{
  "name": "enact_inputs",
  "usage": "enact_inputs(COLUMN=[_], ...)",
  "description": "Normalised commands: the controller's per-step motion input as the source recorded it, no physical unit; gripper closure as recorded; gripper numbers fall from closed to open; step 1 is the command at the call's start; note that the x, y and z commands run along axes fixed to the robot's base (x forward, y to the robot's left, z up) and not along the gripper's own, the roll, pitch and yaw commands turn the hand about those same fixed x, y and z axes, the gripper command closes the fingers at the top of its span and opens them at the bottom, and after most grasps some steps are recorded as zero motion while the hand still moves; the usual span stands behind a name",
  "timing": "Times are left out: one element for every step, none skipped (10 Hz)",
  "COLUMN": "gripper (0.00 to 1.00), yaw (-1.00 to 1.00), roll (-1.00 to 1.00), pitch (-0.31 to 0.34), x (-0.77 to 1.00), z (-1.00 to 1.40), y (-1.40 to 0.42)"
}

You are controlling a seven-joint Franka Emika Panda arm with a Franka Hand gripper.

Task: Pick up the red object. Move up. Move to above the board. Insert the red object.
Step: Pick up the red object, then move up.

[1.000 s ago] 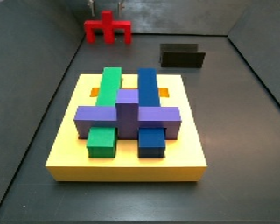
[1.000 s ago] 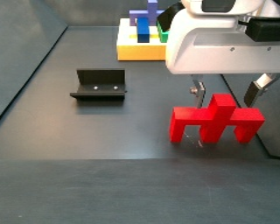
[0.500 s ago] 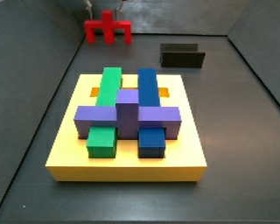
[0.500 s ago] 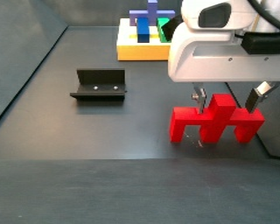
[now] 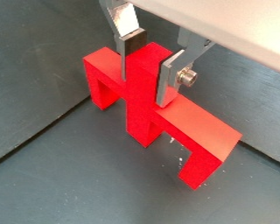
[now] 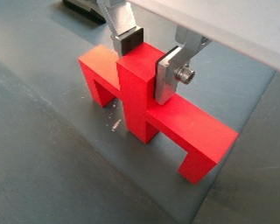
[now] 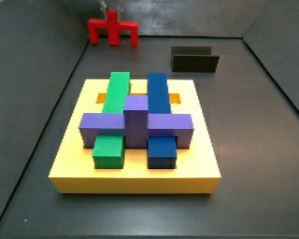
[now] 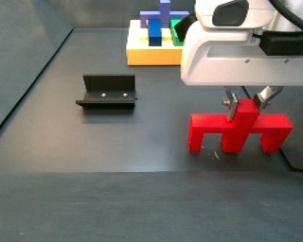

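Observation:
The red object stands at the far end of the dark floor, away from the board; it also shows in a side view. My gripper is right above it. In both wrist views the silver fingers press on the two sides of its central upright post, so the gripper is shut on it. I cannot tell whether the legs touch the floor. The yellow board carries green, blue and purple blocks and orange recesses.
The fixture stands on the floor between the red object and the board, off to one side; it also shows in a side view. The purple block crosses the board's middle. Grey walls bound the floor.
The fingers have closed from wide apart onto the red object's central post. The red object has shifted slightly with them.

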Motion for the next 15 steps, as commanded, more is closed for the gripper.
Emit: enact_inputs(gripper=[1.0, 1.0, 1.0, 1.0, 1.0, 1.0, 1.0, 1.0, 1.0, 1.0, 1.0, 1.0, 1.0, 1.0, 1.0], yaw=[0.0, 0.0, 0.0, 0.0, 0.0, 0.0, 0.0, 0.0, 0.0, 0.0, 0.0, 0.0, 0.0, 0.0, 0.0], roll=[0.0, 0.0, 0.0, 0.0, 0.0, 0.0, 0.0, 0.0, 0.0, 0.0, 0.0, 0.0, 0.0, -0.01, 0.03], pitch=[0.0, 0.0, 0.0, 0.0, 0.0, 0.0, 0.0, 0.0, 0.0, 0.0, 0.0, 0.0, 0.0, 0.027, 0.057], x=[0.0, 0.0, 0.0, 0.0, 0.0, 0.0, 0.0, 0.0, 0.0, 0.0, 0.0, 0.0, 0.0, -0.05, -0.1], z=[0.0, 0.0, 0.0, 0.0, 0.0, 0.0, 0.0, 0.0, 0.0, 0.0, 0.0, 0.0, 0.83, 0.79, 0.49], y=[0.0, 0.0, 0.0, 0.0, 0.0, 0.0, 0.0, 0.0, 0.0, 0.0, 0.0, 0.0, 0.0, -0.03, -0.04])
